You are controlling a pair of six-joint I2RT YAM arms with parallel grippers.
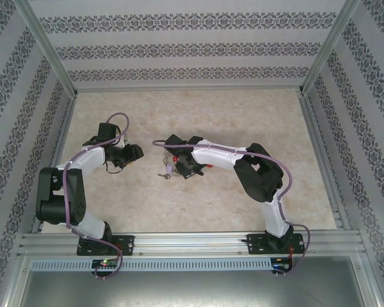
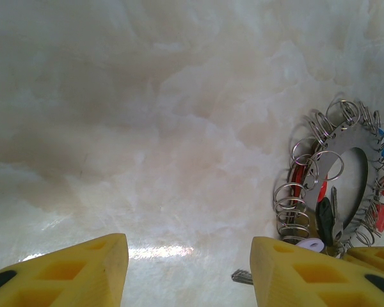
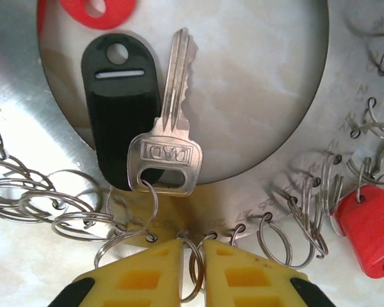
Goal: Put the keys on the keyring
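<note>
1. Marble table [image 1: 243,204]: the keyring [image 2: 345,135] lies near its centre.
2. Left gripper [image 2: 189,256]: fingers apart over bare table, the keyring just right of it.
3. Right gripper [image 3: 191,251]: fingers pinched on the keyring's rim.
4. Silver key [image 3: 169,128]: inside the ring, beside a black tag [image 3: 121,96].

keyring [image 3: 288,176] flat on table [image 1: 198,204], key [image 3: 169,121] right of tag [image 3: 121,109] inside its opening

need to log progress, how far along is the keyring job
Done: one silver key already hangs on the keyring. In hand: the right gripper pinches a split ring at the keyring's edge; the left gripper is open beside it. Left: what looks like a loose key lies on the table near the keyring, not yet threaded.
</note>
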